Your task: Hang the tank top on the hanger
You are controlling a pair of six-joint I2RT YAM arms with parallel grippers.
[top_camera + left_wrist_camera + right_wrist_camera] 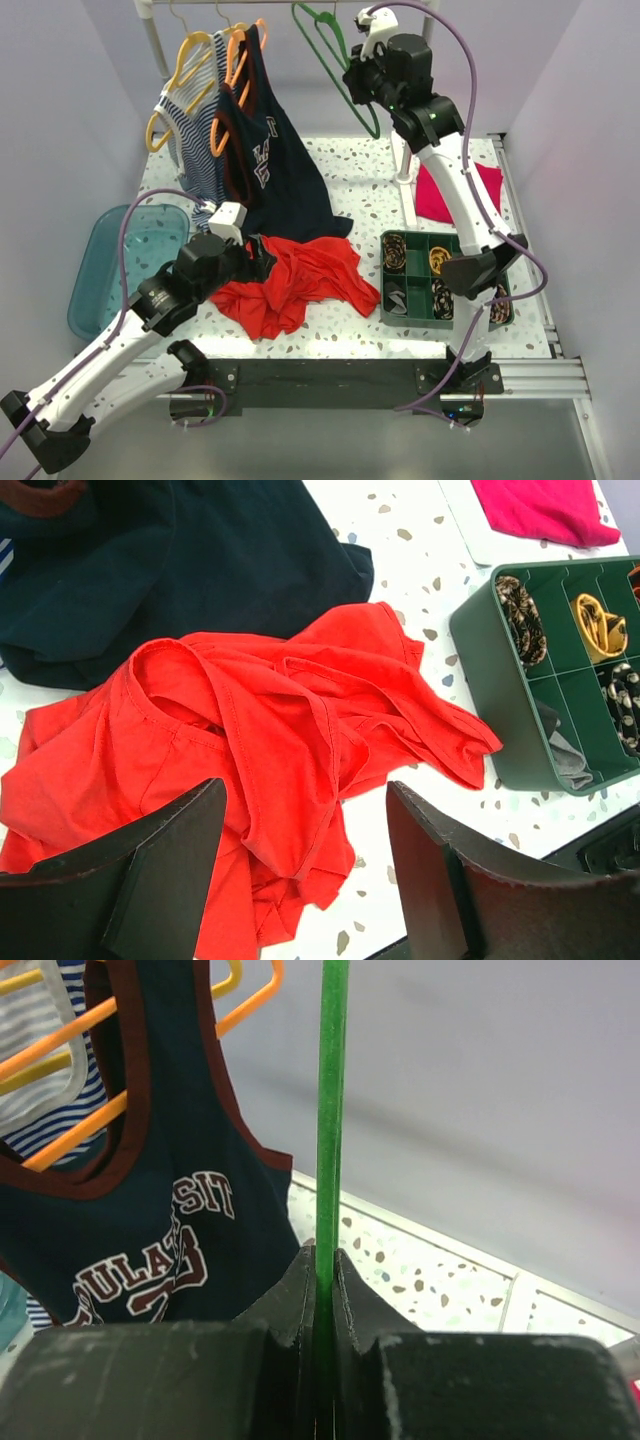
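On the speckled table (350,180), just in front of the left gripper (305,798), the tank top (250,740) lies in a crumpled red-orange heap. It is soft, light, limp fabric that will sag and fold wherever it is lifted, so a strap or the edge of an armhole looks the best place to pinch, taking one layer rather than a bunch. The left gripper hovers over its near edge with jaws spread wide, holding nothing. Up by the rail, the right gripper (322,1260) is clamped on the hanger (330,1110), whose thin green bar runs straight up between the closed fingers — stiff and slick, it may swivel in so narrow a grip. The navy tank top (280,170) hangs beside it on orange hangers (240,50), its hem draping down to meet the red heap — easy to snag. A green compartment tray (395,300) sits just right of the heap, with a magenta cloth (440,195) beyond.
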